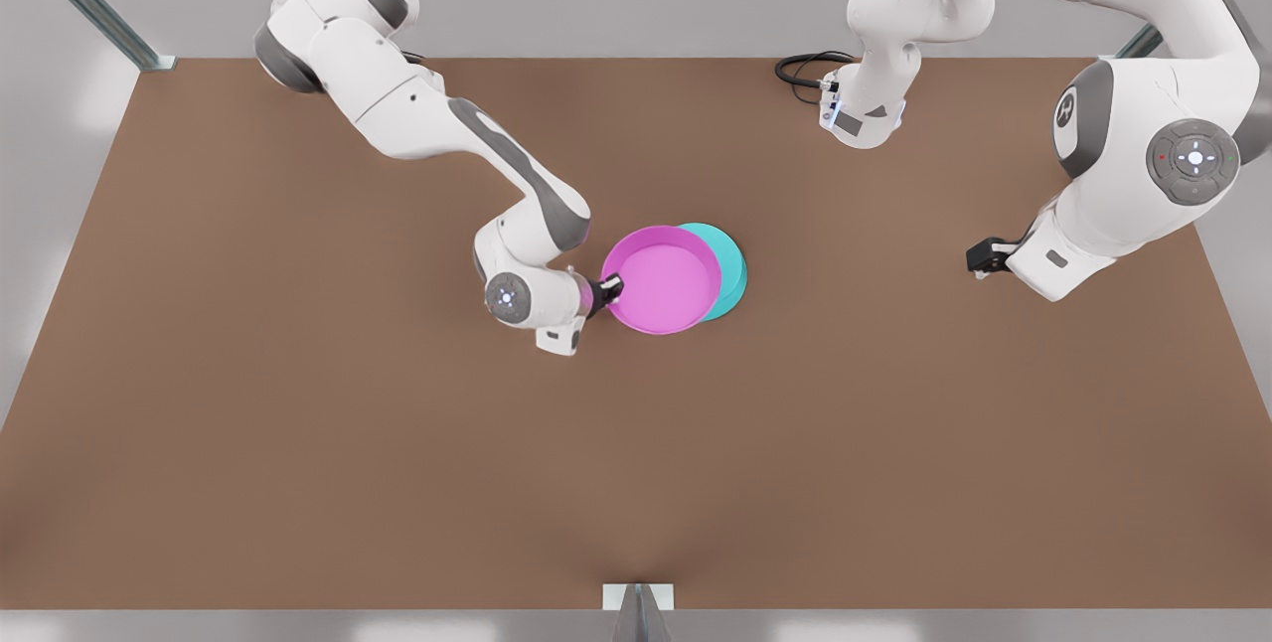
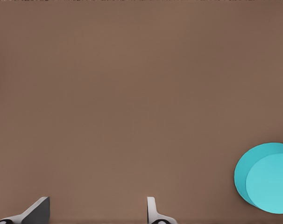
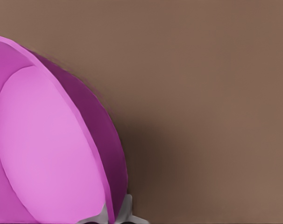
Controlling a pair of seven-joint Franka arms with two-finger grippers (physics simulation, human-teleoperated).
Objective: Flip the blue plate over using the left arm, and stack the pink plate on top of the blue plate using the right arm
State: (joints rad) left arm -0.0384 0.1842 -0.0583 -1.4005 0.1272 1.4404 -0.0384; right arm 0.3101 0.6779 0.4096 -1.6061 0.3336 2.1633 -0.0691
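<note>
Right gripper [image 1: 608, 290] pinches pink plate [image 1: 664, 276] rim, plate partly over blue plate [image 1: 723, 269], off-centre toward front view's left. Left gripper [image 1: 984, 262] spread, waits well apart.

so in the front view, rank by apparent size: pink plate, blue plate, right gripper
1. pink plate, whole disc showing.
2. blue plate, a crescent showing from under the pink one, so its full size is unsure.
3. right gripper, shut on the pink plate's rim.
</note>
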